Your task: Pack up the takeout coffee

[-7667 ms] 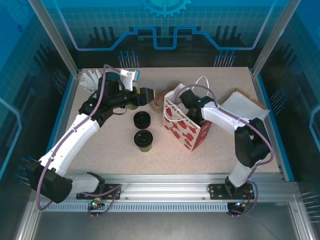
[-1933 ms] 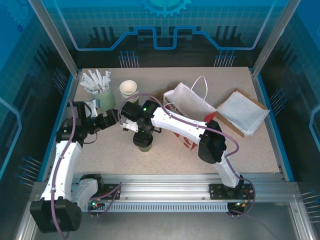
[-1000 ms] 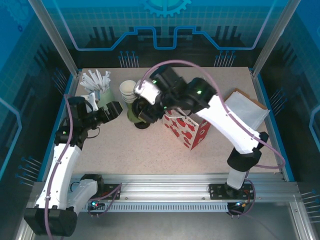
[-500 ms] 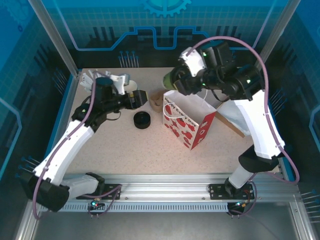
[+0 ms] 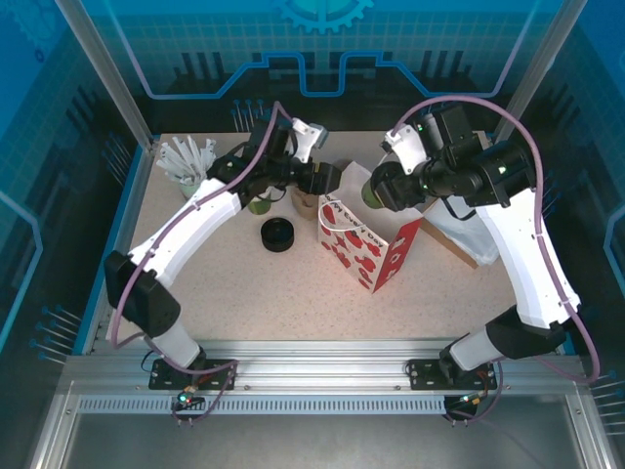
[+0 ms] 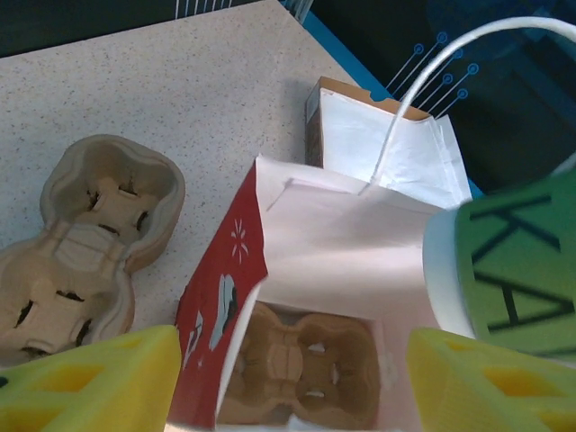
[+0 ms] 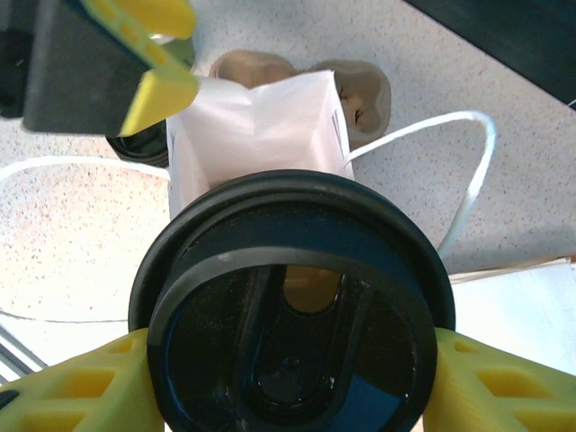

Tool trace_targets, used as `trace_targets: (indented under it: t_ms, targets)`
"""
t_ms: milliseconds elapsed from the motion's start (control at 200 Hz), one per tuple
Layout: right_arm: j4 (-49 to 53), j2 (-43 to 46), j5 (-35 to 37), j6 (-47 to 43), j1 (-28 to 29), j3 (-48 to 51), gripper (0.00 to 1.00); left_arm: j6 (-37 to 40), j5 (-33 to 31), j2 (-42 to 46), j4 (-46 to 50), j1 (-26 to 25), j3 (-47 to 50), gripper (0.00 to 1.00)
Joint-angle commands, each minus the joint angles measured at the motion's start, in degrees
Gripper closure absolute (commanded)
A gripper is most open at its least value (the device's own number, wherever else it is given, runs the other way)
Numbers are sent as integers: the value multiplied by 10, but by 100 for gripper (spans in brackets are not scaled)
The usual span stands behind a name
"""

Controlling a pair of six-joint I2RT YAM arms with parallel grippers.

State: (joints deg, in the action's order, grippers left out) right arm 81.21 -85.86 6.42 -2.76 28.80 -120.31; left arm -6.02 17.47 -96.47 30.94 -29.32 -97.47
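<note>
The takeout coffee (image 5: 374, 192), an olive-green cup with a black lid (image 7: 290, 306), hangs tilted over the mouth of the red-and-white gift bag (image 5: 363, 246). My right gripper (image 7: 290, 382) is shut on it, one yellow finger on each side of the lid. In the left wrist view the cup (image 6: 517, 261) enters from the right, above the bag's opening. My left gripper (image 6: 288, 382) is open at the bag's back-left rim (image 5: 327, 180), its fingers (image 6: 94, 382) astride the bag's mouth. A cardboard cup carrier (image 6: 301, 369) lies at the bottom of the bag.
A second cardboard carrier (image 6: 85, 229) lies on the table at the bag's back left. Bare black lids (image 5: 277, 234) are piled to the bag's left. A cup of white stirrers (image 5: 186, 161) stands at the back left. Flat white paper bags (image 5: 474, 220) lie to the right.
My right gripper has carried the cup up and to the right, over the bag's mouth. My left gripper has swung right to the bag's rim and its jaws have narrowed.
</note>
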Motion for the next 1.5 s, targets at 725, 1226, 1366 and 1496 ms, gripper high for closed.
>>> trace_targets:
  t_ms: [725,1226,1366,1496]
  targets:
    - [40,-74,-2,-30,-6,21,62,72,42,-163,126,-5,-188,86]
    - [71,-98,5,-37,12,50,62,82,39,-166,128,-5,-189,100]
    - [72,-103,6,-37,15,67,63,82,39,-166,127,-5,-188,100]
    - [69,-106,8,-36,15,80,63,85,39,-166,126,-5,-185,100]
